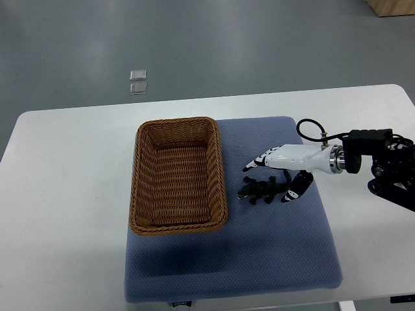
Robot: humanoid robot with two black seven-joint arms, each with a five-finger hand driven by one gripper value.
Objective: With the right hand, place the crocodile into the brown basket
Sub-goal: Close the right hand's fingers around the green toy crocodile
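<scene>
A dark green toy crocodile [259, 190] lies on the blue mat [272, 259], just right of the brown wicker basket [178, 223]. The basket holds nothing. My right hand [275, 173] reaches in from the right edge and hovers right over the crocodile. Its fingers [258, 161] stretch out above the toy and the thumb [295, 189] hangs beside its tail end. The hand is open and holds nothing. The left arm does not show.
The mat lies on a white table [65, 194] whose far edge runs along the grey floor. Two small clear tiles [137, 81] lie on the floor beyond the table. A wooden box corner [392, 6] shows at the top right.
</scene>
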